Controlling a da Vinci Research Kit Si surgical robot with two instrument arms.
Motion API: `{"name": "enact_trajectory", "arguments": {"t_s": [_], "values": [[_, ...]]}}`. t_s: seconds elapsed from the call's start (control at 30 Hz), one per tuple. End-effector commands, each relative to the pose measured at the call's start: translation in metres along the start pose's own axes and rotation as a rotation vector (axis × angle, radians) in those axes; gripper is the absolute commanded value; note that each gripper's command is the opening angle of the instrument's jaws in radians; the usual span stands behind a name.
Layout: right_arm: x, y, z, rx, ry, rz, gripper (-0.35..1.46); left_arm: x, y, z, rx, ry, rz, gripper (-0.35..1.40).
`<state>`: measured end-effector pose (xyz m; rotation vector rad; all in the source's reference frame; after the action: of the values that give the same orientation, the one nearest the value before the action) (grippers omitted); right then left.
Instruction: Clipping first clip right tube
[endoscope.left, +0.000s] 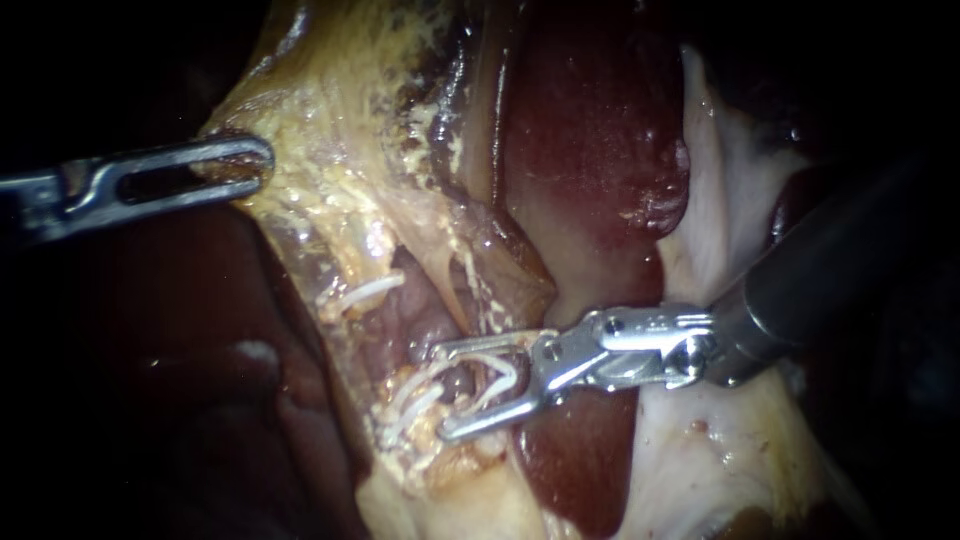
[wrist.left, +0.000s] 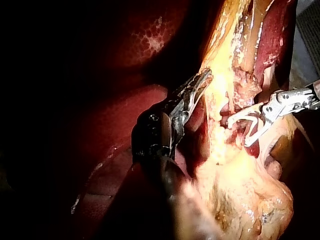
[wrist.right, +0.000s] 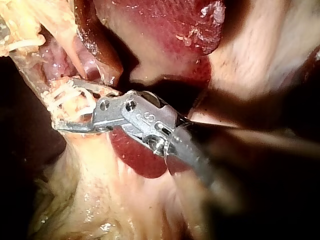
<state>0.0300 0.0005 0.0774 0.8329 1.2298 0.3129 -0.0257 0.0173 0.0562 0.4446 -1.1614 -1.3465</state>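
My right instrument (endoscope.left: 442, 392) comes in from the right. Its jaws stand open around a reddish tube (endoscope.left: 462, 384), and a white clip (endoscope.left: 503, 374) lies between them. Just left of the jaws, other white clips (endoscope.left: 408, 406) sit on a separate strand. In the right wrist view these jaws (wrist.right: 62, 104) straddle the tube. My left instrument (endoscope.left: 255, 160) holds the edge of the yellowish gallbladder tissue (endoscope.left: 330, 150) at upper left, jaws shut on it. The left wrist view shows that grip (wrist.left: 204, 79), with the right instrument (wrist.left: 235, 131) beyond it.
Another white clip (endoscope.left: 365, 290) sits on a strand above the jaws. Dark red liver (endoscope.left: 590, 150) lies behind, with more liver (endoscope.left: 150, 380) at lower left. Pale tissue (endoscope.left: 720, 440) lies under the right shaft.
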Motion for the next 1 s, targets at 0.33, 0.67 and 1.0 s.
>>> {"name": "enact_trajectory", "arguments": {"t_s": [0.33, 0.67, 1.0], "values": [[0.0028, -0.0010, -0.0051, -0.065, 0.025, 0.087, 0.59, 0.0000, -0.0001, -0.0005, -0.001, 0.000, 0.006, -0.35], [0.0019, 0.0004, -0.0046, -0.088, 0.031, 0.118, 0.59, 0.0001, -0.0003, -0.0006, -0.002, -0.001, 0.006, -0.35], [-0.0001, 0.0019, -0.0027, -0.100, 0.023, 0.136, 0.59, 0.0001, -0.0006, -0.0006, -0.003, -0.002, 0.005, -0.35]]}}
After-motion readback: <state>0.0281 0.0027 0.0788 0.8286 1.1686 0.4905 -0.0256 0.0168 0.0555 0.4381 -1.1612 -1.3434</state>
